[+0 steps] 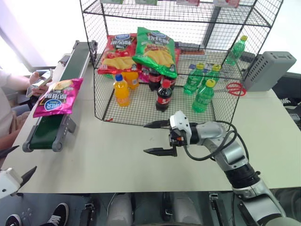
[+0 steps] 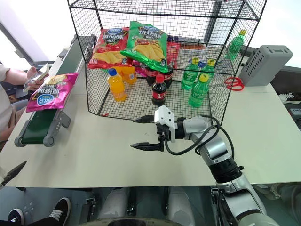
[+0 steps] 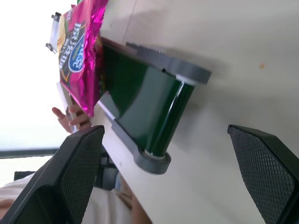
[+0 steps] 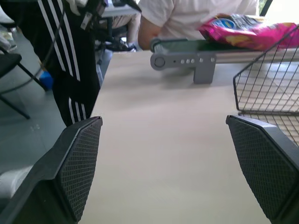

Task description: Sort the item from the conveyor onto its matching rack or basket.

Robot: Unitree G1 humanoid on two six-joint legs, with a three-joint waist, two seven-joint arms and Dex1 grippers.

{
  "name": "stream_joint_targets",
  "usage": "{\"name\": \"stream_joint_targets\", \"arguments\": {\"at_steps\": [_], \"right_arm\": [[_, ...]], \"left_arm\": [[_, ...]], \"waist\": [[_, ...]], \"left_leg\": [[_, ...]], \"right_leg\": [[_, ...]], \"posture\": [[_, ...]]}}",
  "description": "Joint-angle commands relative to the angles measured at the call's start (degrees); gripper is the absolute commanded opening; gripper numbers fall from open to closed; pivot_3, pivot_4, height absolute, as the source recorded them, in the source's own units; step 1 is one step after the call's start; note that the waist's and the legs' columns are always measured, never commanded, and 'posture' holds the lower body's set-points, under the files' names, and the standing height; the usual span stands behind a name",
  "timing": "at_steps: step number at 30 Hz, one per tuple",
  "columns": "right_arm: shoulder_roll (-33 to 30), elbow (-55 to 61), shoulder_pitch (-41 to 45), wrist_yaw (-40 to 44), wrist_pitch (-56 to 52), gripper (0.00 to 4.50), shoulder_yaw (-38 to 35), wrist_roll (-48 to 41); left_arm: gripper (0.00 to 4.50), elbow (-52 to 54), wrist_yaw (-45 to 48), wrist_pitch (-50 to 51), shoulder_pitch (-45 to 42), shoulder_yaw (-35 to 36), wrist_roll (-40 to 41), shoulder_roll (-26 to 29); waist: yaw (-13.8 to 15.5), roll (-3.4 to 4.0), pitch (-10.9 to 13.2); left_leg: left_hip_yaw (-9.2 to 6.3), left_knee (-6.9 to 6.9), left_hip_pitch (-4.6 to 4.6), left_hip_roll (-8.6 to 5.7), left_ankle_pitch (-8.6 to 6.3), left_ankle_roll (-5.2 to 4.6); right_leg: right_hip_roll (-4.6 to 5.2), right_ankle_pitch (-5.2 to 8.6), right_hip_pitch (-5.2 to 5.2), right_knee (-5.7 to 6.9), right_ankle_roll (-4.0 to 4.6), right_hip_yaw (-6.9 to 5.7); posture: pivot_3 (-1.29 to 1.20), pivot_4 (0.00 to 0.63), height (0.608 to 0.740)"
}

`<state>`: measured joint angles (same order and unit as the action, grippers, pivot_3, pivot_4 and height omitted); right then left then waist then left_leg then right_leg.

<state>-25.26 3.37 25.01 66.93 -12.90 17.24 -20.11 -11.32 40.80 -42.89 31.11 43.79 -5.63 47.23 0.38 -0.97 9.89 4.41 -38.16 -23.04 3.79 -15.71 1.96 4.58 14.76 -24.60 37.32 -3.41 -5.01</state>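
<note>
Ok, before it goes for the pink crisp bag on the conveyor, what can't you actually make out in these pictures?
- Pink crisp bag: its underside lies against the conveyor, so the back is hidden.
- Conveyor's far end: head views, behind the wire rack.
- Rack's top tier: cut off by the upper edge.
- Left gripper: largely cut off at the lower left corner.
- Drink bottle labels: too small to read.

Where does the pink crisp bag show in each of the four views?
Left eye view: pink crisp bag on the conveyor, left side.
Right eye view: same spot, left.
Left wrist view: upper left, overhanging the belt.
Right wrist view: upper right, beyond the wire cage.
Shared landmark: the conveyor's near end.
</note>
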Motion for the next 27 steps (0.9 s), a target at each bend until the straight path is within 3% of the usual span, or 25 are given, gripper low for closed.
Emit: {"name": "stream_joint_targets", "arguments": {"at_steps": [1,19,22,27], "right_arm": [[1.5,0.3,1.2,-0.1,1.6,4.42,-0.5,-0.2],[-0.2,1.4,2.1,-1.8,0.7,4.42,-3.1,0.1],[-0.4,2.2,1.6,-1.9,0.4,4.50,-3.3,-0.1],[-0.9,1.8,1.6,-2.3,1.0,4.50,-3.8,0.2]], "left_arm": [[4.50,-1.7,-2.4,-1.9,-1.1,-1.2,-0.3,1.8],[4.50,-8.5,-7.4,-2.0,-10.9,-11.7,-2.1,7.4],[3.75,-7.6,-4.9,-0.1,-10.3,-13.0,1.2,7.5],[1.23,-5.4,-4.4,1.2,-9.3,-12.5,3.1,7.6]], "waist": [[-0.1,0.00,0.0],[-1.1,-0.03,0.0],[-1.3,-0.03,0.0],[-1.2,-0.03,0.0]], "left_leg": [[0.02,0.00,0.00,0.00,0.00,0.00],[0.06,0.03,0.00,0.04,0.00,0.00],[0.06,0.04,0.01,0.04,0.00,0.00],[0.07,0.04,0.01,0.05,0.00,0.00]], "right_leg": [[0.00,0.00,0.00,0.00,0.00,0.00],[0.01,-0.03,-0.03,0.05,-0.01,-0.02],[0.00,-0.03,-0.04,0.06,-0.01,-0.03],[0.01,-0.03,-0.05,0.08,-0.01,-0.02]], "posture": [[0.00,0.150,0.740],[0.00,0.150,0.740],[0.00,0.150,0.740],[0.00,0.150,0.740]]}}
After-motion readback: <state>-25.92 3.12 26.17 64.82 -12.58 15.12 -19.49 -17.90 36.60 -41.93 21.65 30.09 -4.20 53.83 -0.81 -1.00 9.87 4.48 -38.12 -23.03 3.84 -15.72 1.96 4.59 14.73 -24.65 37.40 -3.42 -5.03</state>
